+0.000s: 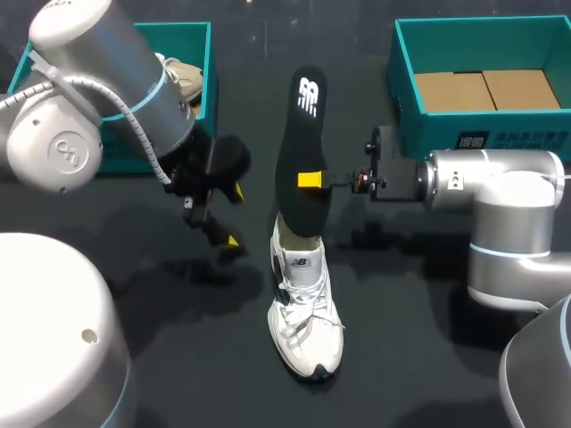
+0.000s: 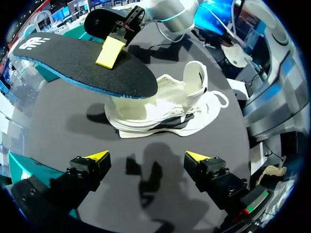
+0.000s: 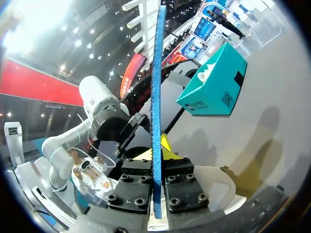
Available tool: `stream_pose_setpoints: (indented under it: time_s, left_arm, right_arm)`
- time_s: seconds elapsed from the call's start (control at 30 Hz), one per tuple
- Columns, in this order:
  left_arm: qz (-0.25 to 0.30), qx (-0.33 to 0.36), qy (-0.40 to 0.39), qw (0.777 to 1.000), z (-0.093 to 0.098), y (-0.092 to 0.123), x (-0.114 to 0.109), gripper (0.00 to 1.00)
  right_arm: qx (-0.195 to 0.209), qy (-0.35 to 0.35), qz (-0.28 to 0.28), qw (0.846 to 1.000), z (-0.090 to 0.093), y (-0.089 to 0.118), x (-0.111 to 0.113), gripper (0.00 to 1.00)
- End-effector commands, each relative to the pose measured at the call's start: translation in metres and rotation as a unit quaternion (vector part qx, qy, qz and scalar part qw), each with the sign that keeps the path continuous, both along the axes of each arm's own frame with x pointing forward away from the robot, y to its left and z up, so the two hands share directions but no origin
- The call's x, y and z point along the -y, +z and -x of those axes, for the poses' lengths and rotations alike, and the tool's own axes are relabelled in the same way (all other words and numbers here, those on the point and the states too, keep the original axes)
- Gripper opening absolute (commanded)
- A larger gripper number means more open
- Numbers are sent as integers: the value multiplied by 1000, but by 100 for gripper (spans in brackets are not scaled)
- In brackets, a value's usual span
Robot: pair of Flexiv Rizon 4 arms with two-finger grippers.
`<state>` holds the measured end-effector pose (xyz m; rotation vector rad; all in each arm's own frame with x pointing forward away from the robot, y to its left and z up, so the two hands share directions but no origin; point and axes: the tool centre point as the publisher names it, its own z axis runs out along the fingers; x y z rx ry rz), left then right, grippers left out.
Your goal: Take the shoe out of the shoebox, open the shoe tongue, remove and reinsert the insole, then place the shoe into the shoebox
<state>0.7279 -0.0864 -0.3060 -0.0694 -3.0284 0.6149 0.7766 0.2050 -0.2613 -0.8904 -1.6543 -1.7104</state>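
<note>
**Insole position.** The insole (image 1: pixel 301 152) is off the worktop (image 1: pixel 428 294), pinched across its thickness by the right gripper (image 1: pixel 308 181) nearer its plain end. In the right wrist view it stands edge-on between the two fingers, one yellow tip on each face. Its long axis runs from the far edge toward the near edge. The printed end points to the far edge, and the plain end dips to the shoe (image 1: pixel 306 303), at or just inside the collar. How deep it sits cannot be told.

**Shoe position.** The shoe stands on its sole near the middle of the worktop, toward the near edge. Its toe points to the near edge and its heel to the far edge, so shoe and insole share one line. The tongue is pulled up and the laces are loose.

**Left gripper.** The left gripper (image 1: pixel 232 217) has its fingers spread and holds nothing. It hangs just beside the shoe on the left, and in its wrist view the shoe's side lies straight ahead.

**Judgement.** The right arm controls the insole. Seating it calls for travel along the shared axis toward the toe. The left arm is the nearer one for steadying the shoe.

**Appearance.** The insole is black on top with a blue edge, thin and probably flexible. The shoe is white with dark trim.

**Boxes.** The left box (image 1: pixel 207 53) stands at the far left corner and the right box (image 1: pixel 403 80) at the far right corner. Both are teal.
</note>
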Motion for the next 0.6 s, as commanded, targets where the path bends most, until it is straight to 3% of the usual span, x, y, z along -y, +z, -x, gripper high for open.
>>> stream_pose_setpoints:
  time_s: [0.03,0.3,0.6]
  left_arm:
    - [-3,-19,-20,1000,-11,-13,4,100]
    - [-3,-19,-20,1000,-11,-13,4,100]
    - [11,-11,-23,1000,-13,-36,23,100]
  right_arm:
    - [0,0,-3,1000,-2,-5,-4,0]
    - [0,0,-3,1000,-2,-5,-4,0]
    - [-2,10,-3,1000,-8,-13,-14,0]
